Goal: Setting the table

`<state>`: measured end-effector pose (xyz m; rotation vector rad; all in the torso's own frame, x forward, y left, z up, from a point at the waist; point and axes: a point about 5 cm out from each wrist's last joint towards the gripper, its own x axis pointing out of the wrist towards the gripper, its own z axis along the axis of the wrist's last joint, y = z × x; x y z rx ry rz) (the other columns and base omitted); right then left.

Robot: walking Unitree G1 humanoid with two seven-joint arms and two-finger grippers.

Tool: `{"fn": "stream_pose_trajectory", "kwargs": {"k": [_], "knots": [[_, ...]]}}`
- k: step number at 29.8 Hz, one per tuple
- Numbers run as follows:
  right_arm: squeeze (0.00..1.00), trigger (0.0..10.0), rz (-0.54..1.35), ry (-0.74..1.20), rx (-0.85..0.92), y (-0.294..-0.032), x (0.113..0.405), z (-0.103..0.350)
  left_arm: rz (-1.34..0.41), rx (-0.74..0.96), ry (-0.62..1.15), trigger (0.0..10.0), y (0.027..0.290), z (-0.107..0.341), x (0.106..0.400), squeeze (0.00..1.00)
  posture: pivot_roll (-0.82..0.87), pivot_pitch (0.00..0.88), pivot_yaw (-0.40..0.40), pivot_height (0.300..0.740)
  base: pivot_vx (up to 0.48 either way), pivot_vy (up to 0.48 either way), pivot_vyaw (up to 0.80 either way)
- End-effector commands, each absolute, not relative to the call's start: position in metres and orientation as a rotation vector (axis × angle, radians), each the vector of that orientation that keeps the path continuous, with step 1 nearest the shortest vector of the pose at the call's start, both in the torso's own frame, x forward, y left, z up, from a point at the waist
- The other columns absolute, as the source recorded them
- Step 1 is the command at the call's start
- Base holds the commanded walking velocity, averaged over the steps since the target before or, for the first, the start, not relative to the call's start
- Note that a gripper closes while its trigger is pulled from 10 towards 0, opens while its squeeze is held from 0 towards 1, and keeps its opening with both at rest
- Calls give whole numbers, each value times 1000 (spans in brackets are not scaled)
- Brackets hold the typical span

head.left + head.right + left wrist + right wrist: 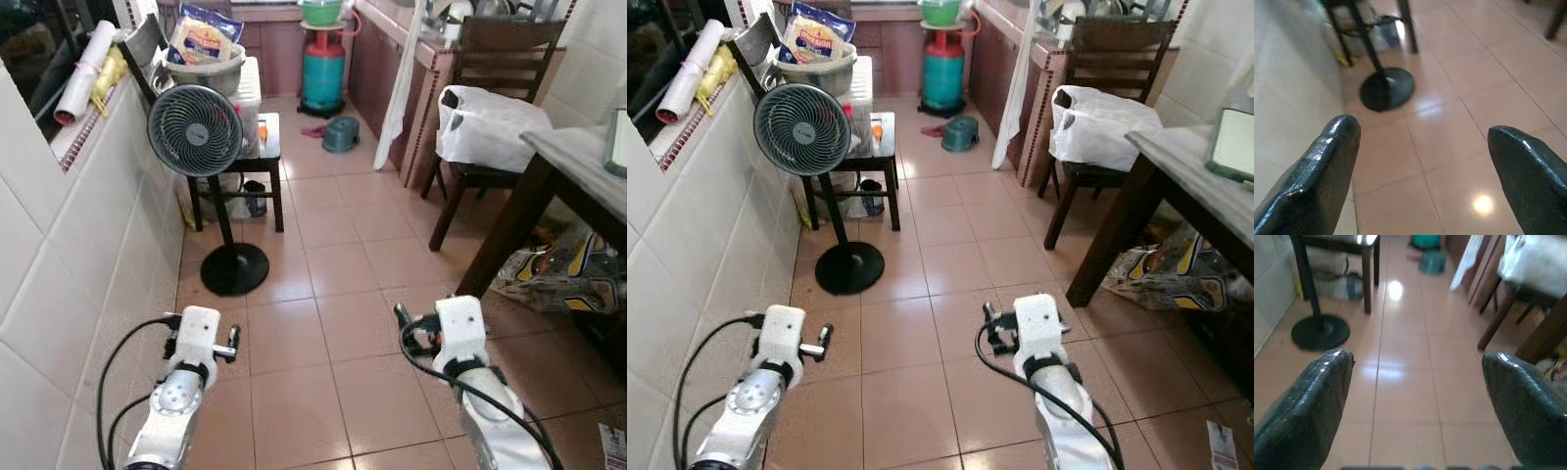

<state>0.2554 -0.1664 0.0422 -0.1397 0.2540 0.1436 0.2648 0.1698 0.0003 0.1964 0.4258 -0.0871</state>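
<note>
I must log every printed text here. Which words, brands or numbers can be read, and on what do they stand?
None can be read.
Yellow and blue food bag in the grey plastic basin: print too blurred.
Printed bag under the dark wooden table: too small.

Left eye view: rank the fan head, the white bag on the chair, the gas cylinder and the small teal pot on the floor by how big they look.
1. White bag
2. Fan head, close to the bag, but nearer the camera, so true size is unsure
3. Gas cylinder
4. Teal pot
</note>
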Motion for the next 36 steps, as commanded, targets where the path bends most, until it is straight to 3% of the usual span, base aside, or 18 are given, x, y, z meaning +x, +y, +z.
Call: {"fn": "stream_pose_trajectory", "kwargs": {"k": [1, 11, 17, 22, 29, 36], "knots": [[0, 10000, 162, 303, -128, -168, 256, 33, -132, 214, 454, 10000, 167, -6, 265, 0, -55, 0, 24, 740, 0, 0, 0], [0, 10000, 232, 541, -134, -167, 237, -18, -163, 205, 699, 10000, 178, -44, 242, 0, -46, 0, 27, 740, 0, 0, 0], [0, 10000, 139, 777, -90, -169, 211, -62, -206, 325, 852, 10000, 181, -68, 212, 0, -19, 0, -3, 740, 0, 0, 0], [0, 10000, 68, 880, -70, -178, 194, -76, -72, 170, 999, 10000, 187, -84, 185, 0, -27, 0, -20, 740, 0, 0, 0], [0, 10000, -18, 946, -59, -195, 184, -82, -33, 145, 1032, 10000, 192, -87, 177, 0, -14, 0, -32, 740, 0, 0, 0], [0, 10000, -25, 928, -9, -193, 194, -78, -6, 142, 1034, 10000, 202, -86, 177, 0, -11, 0, -29, 740, 0, 0, 0]]}}
